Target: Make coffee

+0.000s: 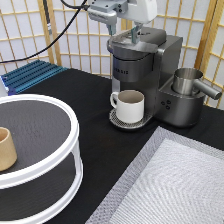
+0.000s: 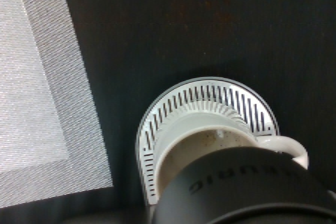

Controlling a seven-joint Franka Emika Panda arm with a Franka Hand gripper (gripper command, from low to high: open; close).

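Start at the exterior view's left: a blue ribbed mat (image 1: 31,75) lies at the back of the black worktop (image 1: 90,112), near the screen. In front of it stands a white two-tier round stand (image 1: 47,150) with dark shelves. On its upper shelf, at the left edge, you have a tan handleless cup (image 1: 6,148), upright.

Centre of the view: a cream mug (image 1: 129,105) sits upright on the round slotted drip tray (image 1: 120,122) of the grey coffee machine (image 1: 145,70), handle toward the exterior view's left. The wrist view shows the same mug (image 2: 217,145) on the tray (image 2: 202,107) from above, with the machine's dark brew head (image 2: 240,185) overhanging it.

Above the machine, at the exterior view's top, you see the gripper (image 1: 133,35) hanging just over the machine's top lid. One dark finger (image 1: 133,34) reaches down to the lid or just short of it; whether it touches, you cannot tell. The fingers are part open; whether they hold anything, you cannot tell.

The coffee pod does not show in either view.

To the right, a steel milk jug (image 1: 187,81) sits on the machine's side unit. At the bottom right lies a grey woven mat (image 1: 175,185).
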